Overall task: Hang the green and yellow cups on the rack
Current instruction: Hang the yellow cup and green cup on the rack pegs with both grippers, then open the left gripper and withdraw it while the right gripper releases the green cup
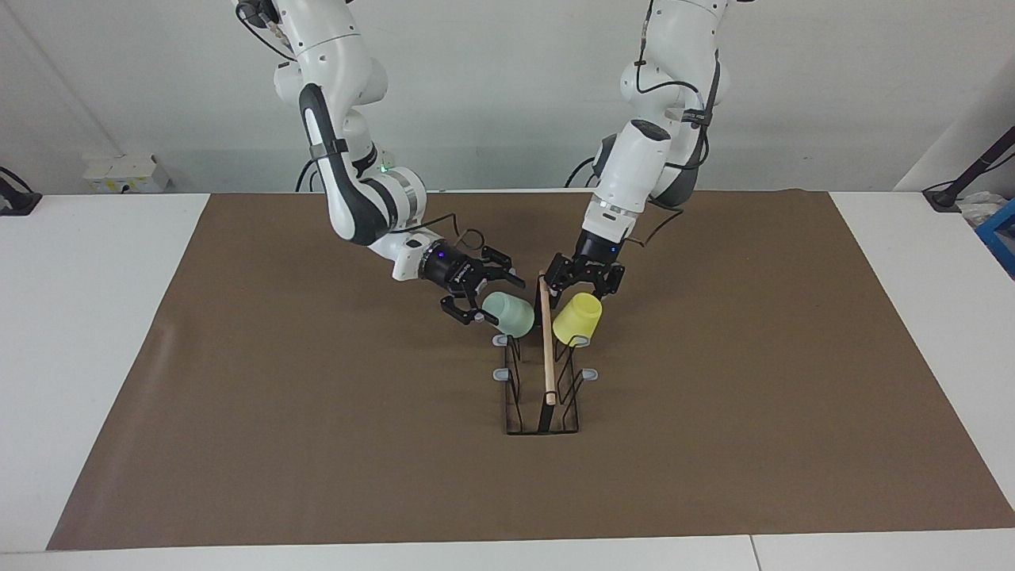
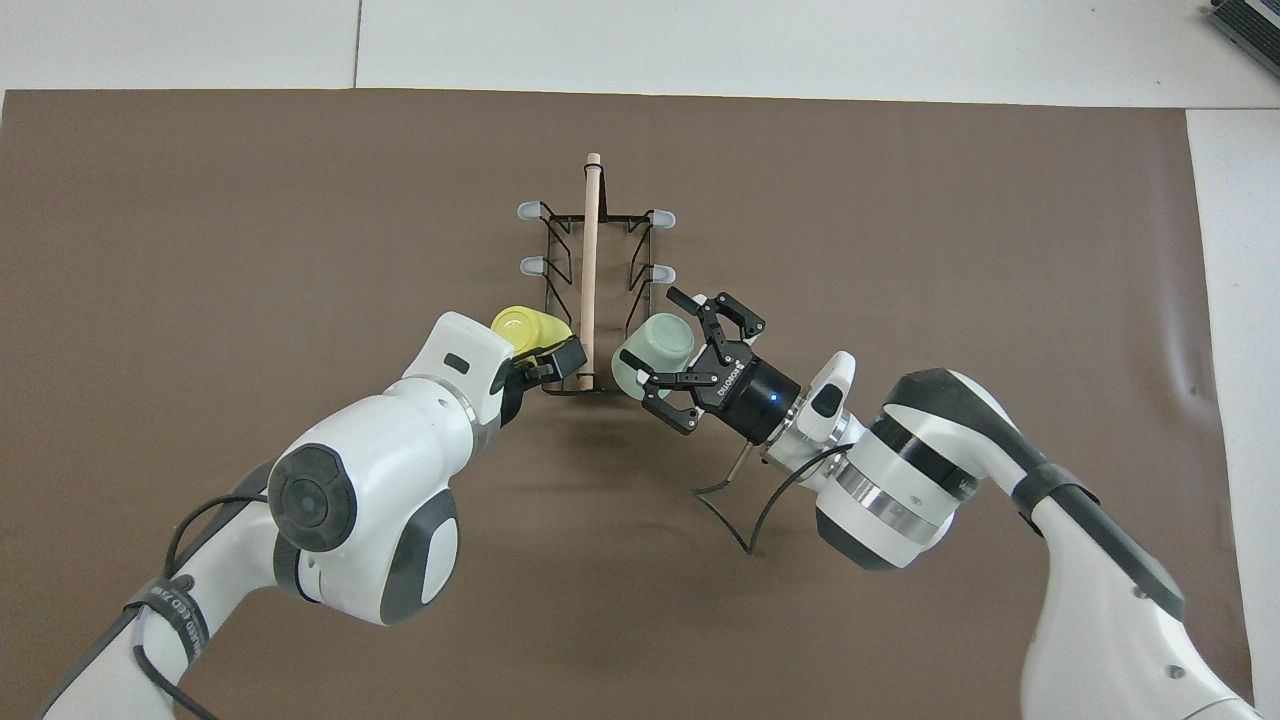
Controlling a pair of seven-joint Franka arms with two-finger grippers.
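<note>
The right gripper (image 1: 485,300) stands open, its fingers spread around the green cup (image 1: 509,312); the left gripper (image 1: 581,277) is open too, hovering just above the yellow cup (image 1: 577,319). Both cups sit tilted on the prongs of the rack (image 1: 544,412) at its end nearest the robots, green toward the right arm's end of the table, yellow toward the left arm's, the wooden rod (image 1: 546,337) between them. They look light, stiff and smooth plastic, likely slippery; a hold across the tapered wall near the rim would suit, gently, since the wire rack may shift.
</note>
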